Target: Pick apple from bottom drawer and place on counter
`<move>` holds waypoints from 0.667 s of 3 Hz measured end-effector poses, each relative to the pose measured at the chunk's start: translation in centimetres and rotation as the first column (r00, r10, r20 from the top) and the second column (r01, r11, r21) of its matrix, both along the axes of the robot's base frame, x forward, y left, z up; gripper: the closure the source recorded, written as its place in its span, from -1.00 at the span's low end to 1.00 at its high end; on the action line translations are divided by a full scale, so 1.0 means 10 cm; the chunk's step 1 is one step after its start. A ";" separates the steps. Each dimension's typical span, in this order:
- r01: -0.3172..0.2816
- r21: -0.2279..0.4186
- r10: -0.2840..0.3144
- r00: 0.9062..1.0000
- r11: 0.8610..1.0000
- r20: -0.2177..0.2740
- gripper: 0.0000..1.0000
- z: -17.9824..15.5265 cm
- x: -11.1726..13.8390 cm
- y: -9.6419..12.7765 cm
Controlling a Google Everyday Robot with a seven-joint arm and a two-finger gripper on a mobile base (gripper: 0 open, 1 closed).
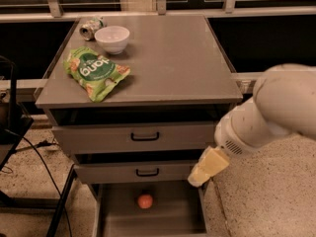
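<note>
The apple (144,201) is small, round and red-orange. It lies on the floor of the open bottom drawer (175,214), near its back and left of centre. The counter (173,58) is the broad grey top of the cabinet. My gripper (207,167) hangs from the white arm at the right, in front of the cabinet's right edge, level with the second drawer front. It is above and to the right of the apple and apart from it.
On the counter stand a white bowl (112,38), a tipped can (92,27) behind it and a green snack bag (95,72). Two grey drawer fronts (138,137) with black handles sit above the open tray. A black stand and cables (19,142) are at the left.
</note>
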State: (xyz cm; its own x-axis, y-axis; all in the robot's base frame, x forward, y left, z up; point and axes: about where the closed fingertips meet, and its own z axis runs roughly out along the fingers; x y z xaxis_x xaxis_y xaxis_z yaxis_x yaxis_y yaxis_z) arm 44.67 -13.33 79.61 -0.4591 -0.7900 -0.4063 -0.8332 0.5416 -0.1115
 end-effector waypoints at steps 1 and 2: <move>0.093 0.057 -0.091 0.995 0.994 -0.040 -1.00 -0.49 -0.22 0.13; 0.158 0.119 -0.150 0.986 0.980 -0.066 -1.00 -1.00 -0.49 0.29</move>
